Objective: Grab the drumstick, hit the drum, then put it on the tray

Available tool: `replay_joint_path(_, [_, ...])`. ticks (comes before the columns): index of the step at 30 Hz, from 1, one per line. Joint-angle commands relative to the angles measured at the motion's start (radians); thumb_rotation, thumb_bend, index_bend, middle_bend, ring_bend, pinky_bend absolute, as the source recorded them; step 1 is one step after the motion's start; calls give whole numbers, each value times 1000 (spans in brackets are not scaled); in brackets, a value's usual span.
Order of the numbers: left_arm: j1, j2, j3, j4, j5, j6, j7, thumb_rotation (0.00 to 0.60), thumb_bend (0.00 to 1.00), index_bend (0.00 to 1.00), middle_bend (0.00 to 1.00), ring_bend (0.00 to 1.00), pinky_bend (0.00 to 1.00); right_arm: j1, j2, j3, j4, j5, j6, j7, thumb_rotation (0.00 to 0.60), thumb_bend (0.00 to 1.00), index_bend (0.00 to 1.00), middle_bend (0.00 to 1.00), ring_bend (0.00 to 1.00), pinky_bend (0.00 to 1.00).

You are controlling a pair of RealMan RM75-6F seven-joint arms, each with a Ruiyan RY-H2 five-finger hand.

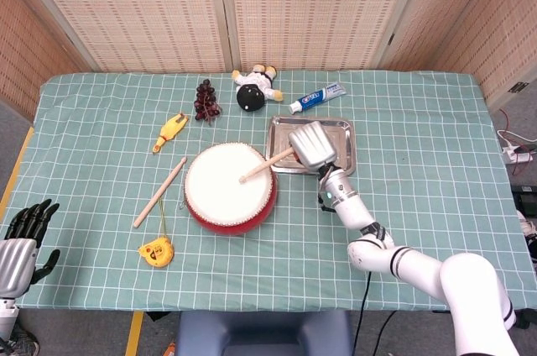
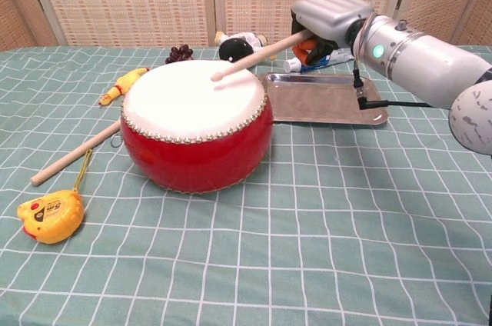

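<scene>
Wooden drumstick (image 1: pixel 267 166) clamped in right hand (image 1: pixel 311 146), fingers wrapped on its butt end; shaft slopes down to the drum (image 1: pixel 231 187). In the chest view the tip sits at or just above the white skin, right of the drum's centre; contact cannot be confirmed. Hand hovers over the tray (image 1: pixel 341 153), which lies just right of the drum.

Left hand (image 1: pixel 20 237) well off to the left of the drum, at the worktop (image 1: pixel 419 121) edge, holding nothing, fingers loosely apart.

Second stick (image 1: pixel 159 193) lies flat on the worktop just left of the drum, untouched. Yellow tape measure (image 1: pixel 156 252) front-left of the drum, rubber chicken (image 1: pixel 169 132) and grapes (image 1: pixel 206 99) behind-left, doll (image 1: pixel 256 87) and toothpaste tube (image 1: pixel 317 98) behind the tray.

Risks, as judged:
- Grip is far back on the stick; a hard strike could lever it loose from the fingers.
- Swinging over to the tray, the long shaft could catch the drum rim or the tray lip.
- Released at a slope, the stick may roll or overhang the tray edge.

Writing: tube carries blue print, tape measure has dark marks; neither legible.
</scene>
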Motion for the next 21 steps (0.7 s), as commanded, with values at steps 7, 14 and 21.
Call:
replay_joint_path(7, [-1, -3, 3, -1, 4, -1, 3, 600, 346, 26, 0, 0, 18, -10, 5, 27, -33, 6, -8, 109, 600, 605, 1000, 1000, 1000, 1000])
replay_joint_path(14, [-1, -4, 4, 1, 0, -6, 3, 600, 346, 26, 0, 0, 18, 4, -17, -37, 31, -1, -53, -61, 600, 606, 1000, 1000, 1000, 1000])
replay_joint_path(21, [-1, -3, 2, 2, 0, -3, 1, 600, 345, 26, 0, 0, 18, -21, -38, 46, 4, -47, 88, 199, 600, 606, 1000, 1000, 1000, 1000])
